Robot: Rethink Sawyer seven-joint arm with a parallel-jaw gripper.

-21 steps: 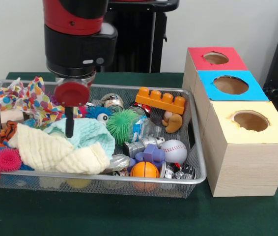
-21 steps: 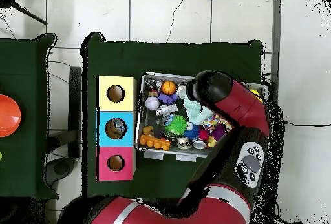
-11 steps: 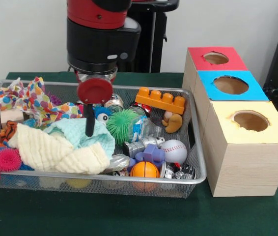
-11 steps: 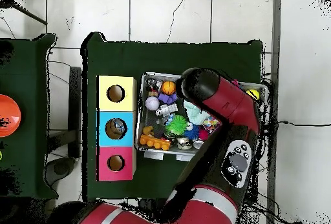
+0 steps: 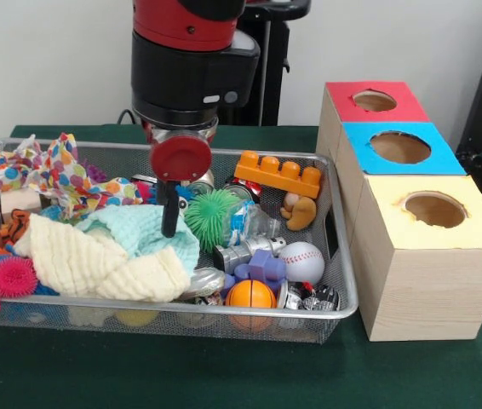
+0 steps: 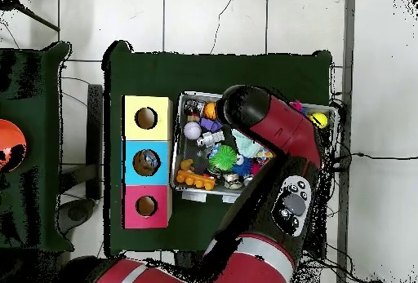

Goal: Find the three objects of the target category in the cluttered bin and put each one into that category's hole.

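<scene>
A wire mesh bin (image 5: 347, 290) holds mixed toys and cloths. My gripper (image 5: 169, 223) hangs below a red disc, its tip at the pale blue cloth (image 5: 143, 234) near the bin's middle, just left of a green spiky ball (image 5: 212, 217). Nothing shows held in it. Right of it lie an orange brick (image 5: 278, 173), a baseball (image 5: 301, 261), an orange ball (image 5: 250, 294) and a purple block (image 5: 264, 267). Beside the bin stand a red box (image 5: 375, 100), a blue box (image 5: 400, 147) and a yellow box (image 5: 433, 210), each with a round hole. In the overhead view the arm (image 6: 265, 129) covers the gripper.
A cream cloth (image 5: 96, 264) and a spotted cloth (image 5: 54, 175) fill the bin's left half, with spiky pink and orange balls (image 5: 2, 274) at the left front corner. In the overhead view the boxes (image 6: 146, 161) line the bin's left side on the green tablecloth (image 6: 212, 72).
In the front view the arm has moved slightly right over the pale blue cloth, closer to the green spiky ball. The toys have not moved.
</scene>
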